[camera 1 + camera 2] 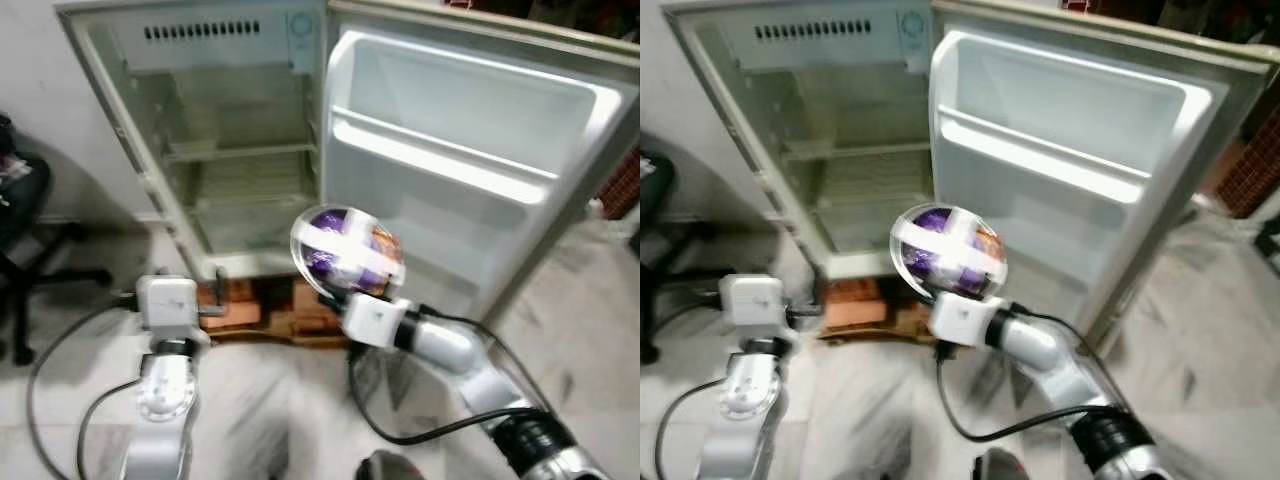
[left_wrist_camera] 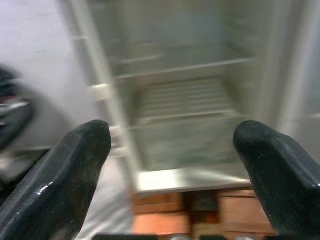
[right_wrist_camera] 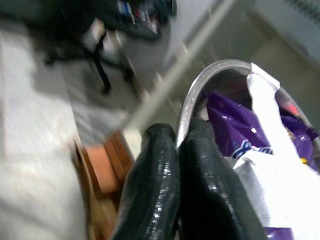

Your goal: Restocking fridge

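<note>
Now the right gripper (image 3: 177,145) pinches the rim of a round steel bowl (image 1: 345,250) of purple packets before the open white fridge (image 1: 240,150); light, slippery, easily tipped. Left gripper (image 2: 172,165) gapes.

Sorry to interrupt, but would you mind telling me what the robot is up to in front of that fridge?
It is restocking a small fridge that stands open on bricks. The right gripper is shut on the rim of a steel bowl filled with purple snack packets and taped across the top, held up before the open door. The left gripper is open and empty, facing the shelves, which look bare.
</note>
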Motion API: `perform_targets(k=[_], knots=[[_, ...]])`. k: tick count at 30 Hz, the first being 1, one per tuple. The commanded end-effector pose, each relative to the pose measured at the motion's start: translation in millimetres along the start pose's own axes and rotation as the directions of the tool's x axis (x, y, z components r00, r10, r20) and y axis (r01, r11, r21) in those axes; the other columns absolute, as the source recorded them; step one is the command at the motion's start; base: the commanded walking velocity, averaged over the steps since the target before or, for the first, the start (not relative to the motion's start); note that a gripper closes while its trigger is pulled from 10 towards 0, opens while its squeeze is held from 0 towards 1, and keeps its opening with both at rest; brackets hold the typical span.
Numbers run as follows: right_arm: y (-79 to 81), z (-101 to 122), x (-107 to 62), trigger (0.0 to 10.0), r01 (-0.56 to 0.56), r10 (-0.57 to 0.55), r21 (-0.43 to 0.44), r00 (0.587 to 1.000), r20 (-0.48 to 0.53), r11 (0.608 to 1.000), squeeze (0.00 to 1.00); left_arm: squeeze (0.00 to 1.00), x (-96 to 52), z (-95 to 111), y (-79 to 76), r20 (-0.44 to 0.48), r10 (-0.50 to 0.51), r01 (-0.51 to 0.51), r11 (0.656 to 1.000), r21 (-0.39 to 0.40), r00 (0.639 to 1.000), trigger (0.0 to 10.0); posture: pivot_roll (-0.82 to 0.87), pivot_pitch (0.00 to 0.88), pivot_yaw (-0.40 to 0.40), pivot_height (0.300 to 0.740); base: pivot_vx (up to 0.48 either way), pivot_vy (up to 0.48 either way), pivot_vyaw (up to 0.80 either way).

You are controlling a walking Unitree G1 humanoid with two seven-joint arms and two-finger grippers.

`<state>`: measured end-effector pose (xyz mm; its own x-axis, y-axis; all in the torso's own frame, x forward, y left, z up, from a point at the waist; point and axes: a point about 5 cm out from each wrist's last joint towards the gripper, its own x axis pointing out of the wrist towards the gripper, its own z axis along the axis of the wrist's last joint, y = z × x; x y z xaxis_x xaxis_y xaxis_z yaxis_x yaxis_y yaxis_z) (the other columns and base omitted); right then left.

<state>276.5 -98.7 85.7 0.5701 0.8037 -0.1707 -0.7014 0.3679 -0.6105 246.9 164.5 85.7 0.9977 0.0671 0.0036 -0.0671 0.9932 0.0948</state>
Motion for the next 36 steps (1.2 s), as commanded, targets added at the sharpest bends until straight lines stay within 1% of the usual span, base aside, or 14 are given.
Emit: perform_targets(k=[1,3,8,14,25,29,34,36], knots=[[-4.4,12,6.3,10.0,0.016,-0.015,-0.019,0.998,0.058,1.0,0.0,0.0,-1.1,0,12.5,0.001,0.037,-0.037,0.999,0.025,0.999,10.0,-0.01,0.078,0.004,0.74,0.334,0.345,0.0],[-4.8,12,6.3,10.0,0.016,-0.015,-0.02,0.998,0.056,1.0,0.0,0.0,-0.6,1,12.5,0.001,0.037,-0.037,0.999,0.021,0.999,10.0,-0.01,0.077,0.003,0.74,0.322,0.356,0.0],[-5.7,9,5.0,10.0,0.019,-0.018,-0.02,0.999,0.047,1.0,0.0,0.0,-0.5,0,11.9,-0.004,0.042,-0.042,0.999,0.002,0.999,10.0,-0.01,0.078,0.003,0.74,0.0,0.446,0.0],[-4.9,8,3.8,10.0,0.022,-0.021,-0.019,0.999,0.041,1.0,0.0,0.0,-2.8,-1,9.7,-0.009,0.037,-0.037,0.999,0.0,0.999,10.0,-0.01,0.078,0.003,0.74,0.0,0.48,0.0],[-4.5,7,3.1,10.0,0.026,-0.025,-0.02,0.999,0.036,0.999,0.0,0.0,-2.7,-2,10.8,-0.013,0.037,-0.037,0.999,0.008,0.999,10.0,-0.01,0.079,0.009,0.74,0.0,0.477,0.0],[-3.4,7,2.3,10.0,0.026,-0.025,-0.02,0.999,0.036,0.999,0.0,0.0,-8.0,-1,10.9,-0.007,0.033,-0.033,0.999,0.019,0.999,10.0,-0.01,0.08,0.018,0.74,0.0,0.073,0.0],[-1.1,5,-0.4,10.0,0.031,-0.031,-0.012,0.999,0.028,0.999,0.0,0.0,-16.8,-6,12.2,-0.028,0.035,-0.035,0.999,-0.007,0.999,10.0,-0.01,0.08,0.029,0.74,0.0,0.0,0.0],[-0.6,6,-0.9,10.0,0.033,-0.033,-0.011,0.999,0.028,0.999,0.0,0.0,-19.0,-8,13.4,-0.04,0.044,-0.044,0.999,-0.006,0.998,10.0,-0.02,0.08,0.039,0.74,0.0,0.0,0.0]])
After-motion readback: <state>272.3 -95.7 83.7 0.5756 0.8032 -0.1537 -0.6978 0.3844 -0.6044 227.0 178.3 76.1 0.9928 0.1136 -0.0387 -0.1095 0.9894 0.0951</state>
